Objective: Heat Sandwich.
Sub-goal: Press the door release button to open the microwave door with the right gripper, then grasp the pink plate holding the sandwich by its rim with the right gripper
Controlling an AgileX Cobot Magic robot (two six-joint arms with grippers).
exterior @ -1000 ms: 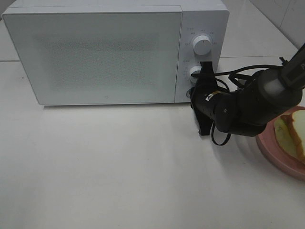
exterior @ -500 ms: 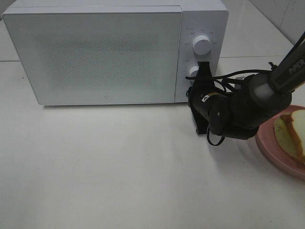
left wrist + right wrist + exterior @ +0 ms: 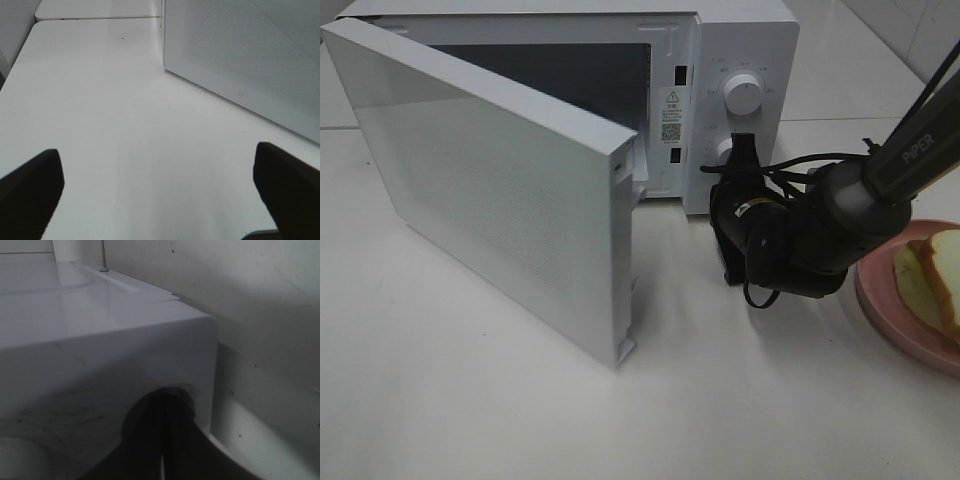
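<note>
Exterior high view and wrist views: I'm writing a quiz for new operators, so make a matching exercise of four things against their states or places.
Things:
1. microwave door
2. sandwich
3. left gripper
4. right gripper

States or places:
A. shut, tips at the control panel
B. open, above the table
C. standing open
D. on the pink plate

Pairs: 1-C; 2-D; 3-B; 4-A.

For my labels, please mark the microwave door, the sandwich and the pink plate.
microwave door [image 3: 495, 195], exterior view, front panel
sandwich [image 3: 925, 280], exterior view, bread face
pink plate [image 3: 883, 320], exterior view, bare rim
</note>
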